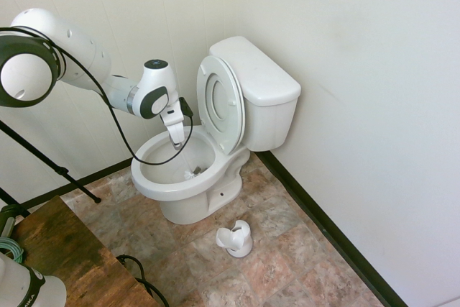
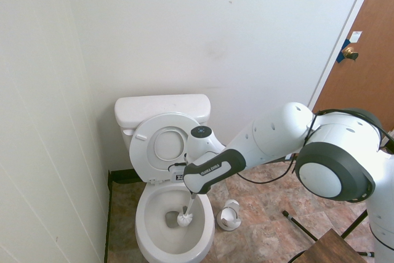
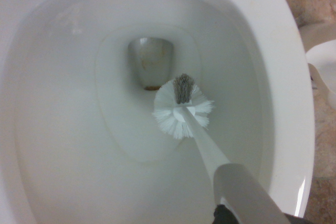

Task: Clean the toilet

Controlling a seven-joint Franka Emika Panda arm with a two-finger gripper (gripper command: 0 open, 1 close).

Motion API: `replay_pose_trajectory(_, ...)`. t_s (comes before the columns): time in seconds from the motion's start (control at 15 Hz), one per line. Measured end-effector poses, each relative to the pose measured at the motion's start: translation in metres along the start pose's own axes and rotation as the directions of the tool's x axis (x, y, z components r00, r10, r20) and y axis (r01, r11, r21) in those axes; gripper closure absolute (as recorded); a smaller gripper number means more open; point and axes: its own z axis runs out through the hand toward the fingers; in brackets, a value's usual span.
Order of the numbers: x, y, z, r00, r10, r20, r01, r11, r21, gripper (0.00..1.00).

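Observation:
The toilet [image 1: 248,88] stands in the corner with its lid and ring seat raised against the tank [image 2: 161,109]. My gripper [image 1: 176,134] hangs over the bowl's far rim, shut on the white handle of a toilet brush [image 2: 184,218]. The handle slants down into the bowl. In the wrist view, the brush head [image 3: 181,109], white bristles with a grey tuft, rests low on the bowl wall [image 3: 68,129] just beside the drain opening [image 3: 150,61].
A small white brush holder [image 1: 236,239] stands on the tiled floor right of the bowl, also seen from the other side [image 2: 229,215]. A wooden table corner [image 1: 57,249] lies front left. Walls close in behind and beside the toilet; a brown door [image 2: 369,60] is to the right.

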Motion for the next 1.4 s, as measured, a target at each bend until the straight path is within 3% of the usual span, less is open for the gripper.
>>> replay_pose_trajectory(0.33, 0.045, -0.041, -0.011, 0.997, 0.081, -0.011, -0.079, 0.992, 0.098, 1.0)
replay_pose_trajectory(0.73, 0.023, -0.083, -0.013, 0.997, 0.076, -0.002, -0.075, 0.985, 0.158, 1.0)
replay_pose_trajectory(1.13, -0.014, -0.087, -0.015, 0.999, 0.031, -0.02, -0.028, 0.989, 0.142, 1.0)
replay_pose_trajectory(1.4, -0.016, -0.062, -0.051, 0.999, -0.001, -0.047, 0.006, 0.995, 0.103, 1.0)
